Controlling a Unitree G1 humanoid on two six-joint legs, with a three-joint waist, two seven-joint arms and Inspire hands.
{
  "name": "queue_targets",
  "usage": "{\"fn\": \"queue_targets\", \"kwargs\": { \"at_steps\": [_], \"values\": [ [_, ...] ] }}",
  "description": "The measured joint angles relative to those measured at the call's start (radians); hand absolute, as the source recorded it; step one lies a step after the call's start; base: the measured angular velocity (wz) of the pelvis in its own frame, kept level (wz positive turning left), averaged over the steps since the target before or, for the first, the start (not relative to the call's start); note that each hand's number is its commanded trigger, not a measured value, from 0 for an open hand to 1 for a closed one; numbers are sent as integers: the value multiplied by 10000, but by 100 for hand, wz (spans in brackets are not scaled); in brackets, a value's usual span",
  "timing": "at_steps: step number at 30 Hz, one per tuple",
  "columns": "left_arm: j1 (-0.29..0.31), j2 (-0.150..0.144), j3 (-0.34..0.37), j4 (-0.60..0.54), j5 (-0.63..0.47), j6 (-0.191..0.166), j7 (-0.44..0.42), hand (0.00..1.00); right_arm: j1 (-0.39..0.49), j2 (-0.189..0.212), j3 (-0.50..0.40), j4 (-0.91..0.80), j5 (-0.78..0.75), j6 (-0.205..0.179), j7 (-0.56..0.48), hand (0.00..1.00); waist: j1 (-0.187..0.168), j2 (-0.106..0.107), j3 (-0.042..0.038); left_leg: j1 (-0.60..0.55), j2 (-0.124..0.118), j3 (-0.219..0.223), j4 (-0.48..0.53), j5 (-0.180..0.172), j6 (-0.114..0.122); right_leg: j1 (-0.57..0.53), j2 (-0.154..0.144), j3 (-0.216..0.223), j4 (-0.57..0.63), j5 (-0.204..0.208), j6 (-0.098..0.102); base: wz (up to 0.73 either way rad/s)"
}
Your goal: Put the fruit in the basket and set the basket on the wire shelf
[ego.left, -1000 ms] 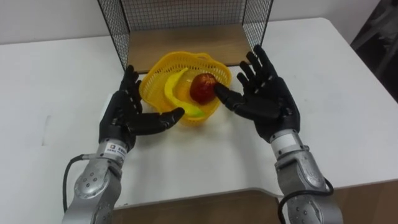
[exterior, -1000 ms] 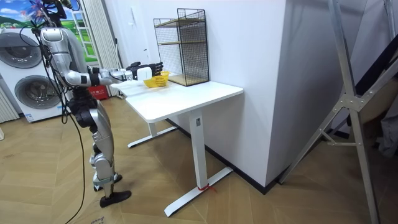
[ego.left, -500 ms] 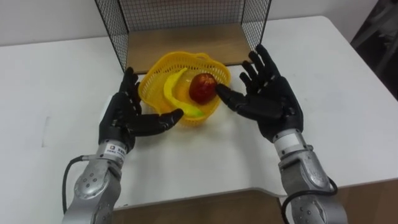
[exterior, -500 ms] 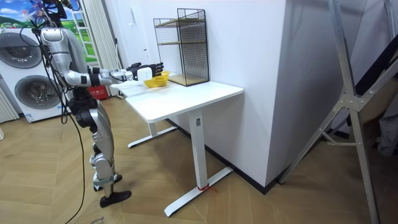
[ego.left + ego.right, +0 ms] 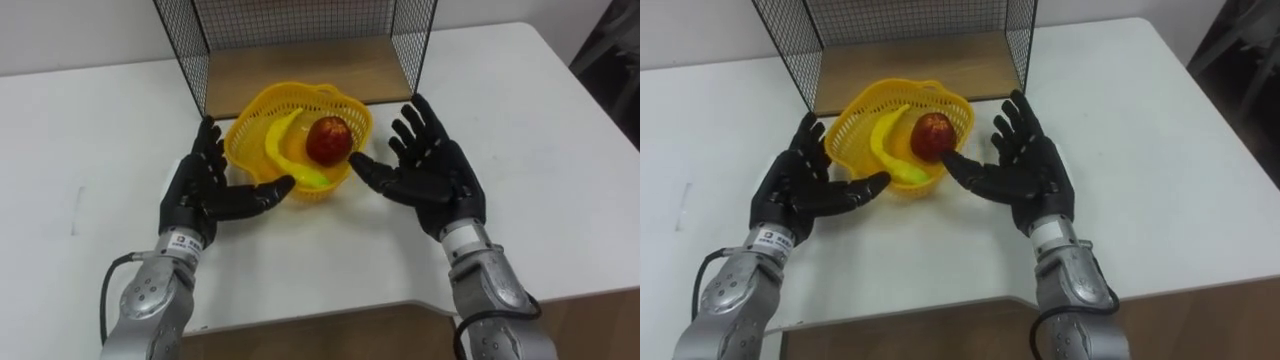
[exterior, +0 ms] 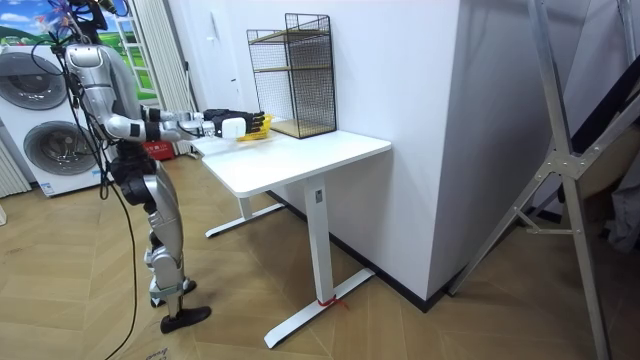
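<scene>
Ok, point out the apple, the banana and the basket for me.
apple (image 5: 327, 140), left eye view, its red middle.
banana (image 5: 275, 145), left eye view, middle of its curve.
basket (image 5: 233, 131), left eye view, left rim.

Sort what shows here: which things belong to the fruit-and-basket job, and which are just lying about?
Job in hand:
basket
banana and apple, both inside it
wire shelf, just behind it
left hand and right hand, fingers open on either side of the basket

Just around:
table
washing machine, behind the robot

White table (image 6: 300, 158), wood floor (image 6: 70, 310) (washers (image 6: 45, 130) behind)
</scene>
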Motion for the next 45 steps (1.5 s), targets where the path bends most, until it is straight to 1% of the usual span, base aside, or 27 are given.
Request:
{"fn": "queue_targets", "kwargs": {
  "at_steps": [2,5,10,12,17,21,24,25,30,31,35,36,38,39,42,43,44,45],
  "values": [
    [-77,2,-1,42,-7,8,2,0,-22,16,-9,213,61,130,-12,0,-4,-29,-18,-25,7,-5,0,0,0,-28,6,-9,-3,5,-7,0],
    [-78,-9,-1,47,-3,57,3,0,-140,56,-21,537,56,285,-44,0,-22,-40,-24,-31,10,-4,-1,0,0,-33,18,-18,-6,11,-11,0],
    [-81,-25,8,112,17,359,2,0,-413,143,-28,1065,6,532,-72,0,-18,-114,-66,-28,23,-22,-2,0,0,-28,18,7,-12,16,-21,0],
    [-99,-49,54,116,91,419,2,0,-559,147,-28,1076,-150,637,-106,0,-10,-144,-58,-44,23,-37,-2,0,0,-37,14,-22,-15,20,-25,0],
    [-549,-98,50,191,225,655,1,0,-1108,182,-18,1092,-668,726,-112,0,10,-224,-51,-65,31,-92,-3,1,-1,-30,5,-66,-19,41,-37,4],
    [-777,-97,50,191,230,731,2,0,-1330,233,-18,1092,-769,858,-114,0,9,-235,-48,-73,26,-95,-5,1,-1,-37,-5,-102,-21,45,-34,0],
    [-881,-98,61,191,227,862,1,0,-1444,252,-26,1092,-772,927,-116,0,4,-255,-47,-92,26,-119,-5,1,-1,-40,-6,-121,-24,45,-34,1],
    [-915,-98,66,188,227,894,1,0,-1517,244,-34,1092,-765,1004,-131,0,-7,-277,-39,-112,26,-151,-5,1,-2,-50,-7,-148,-27,45,-34,8],
    [-1038,-108,-3,189,157,973,4,0,-1637,232,11,1091,-881,1082,-213,0,76,-407,-36,-131,34,-257,-11,3,-5,-47,-4,-229,-28,45,-34,6],
    [-1125,-111,-19,192,33,1014,8,0,-1711,201,13,1105,-1059,1083,-238,0,82,-455,-17,-143,33,-311,-13,3,-5,-47,-5,-252,-24,45,-34,7],
    [-1364,-164,-90,228,-6,1047,8,0,-1917,154,9,1289,-1273,1105,-382,0,272,-650,-13,-38,46,-369,-70,3,-5,23,20,-232,-19,45,-34,1],
    [-1365,-166,-91,251,-6,1047,8,0,-1917,155,11,1294,-1288,1107,-391,0,278,-663,-15,-6,50,-404,-93,3,-5,49,27,-247,-20,45,-34,7],
    [-1408,-172,-93,397,-6,1048,7,0,-1917,153,11,1299,-1415,1107,-412,0,274,-709,11,65,49,-568,-100,3,-5,135,30,-294,-20,44,-34,9],
    [-1409,-173,-92,429,-6,1051,7,0,-1929,153,11,1299,-1485,1107,-418,0,296,-739,9,83,50,-588,-101,3,-5,160,36,-290,-23,44,-34,4],
    [-1409,-180,-95,428,-3,1051,7,0,-1953,156,34,1298,-1488,1108,-444,0,319,-745,10,112,52,-675,-113,3,-5,159,40,-303,13,44,-34,-1],
    [-1409,-174,-91,429,-14,1051,8,0,-1953,156,45,1298,-1557,1108,-444,0,319,-744,10,153,54,-885,-116,3,-5,148,48,-403,73,44,-33,-6],
    [-1409,-175,-93,432,-27,1052,9,0,-1953,154,48,1304,-1631,1108,-443,0,312,-714,29,220,76,-1211,-118,4,-5,86,67,-576,270,42,-32,-6],
    [-1408,-183,-145,447,-56,1052,9,0,-1956,153,48,1324,-1654,1109,-443,0,315,-684,55,276,94,-1410,-121,4,-5,5,87,-633,393,29,-27,-8]
  ]
}}
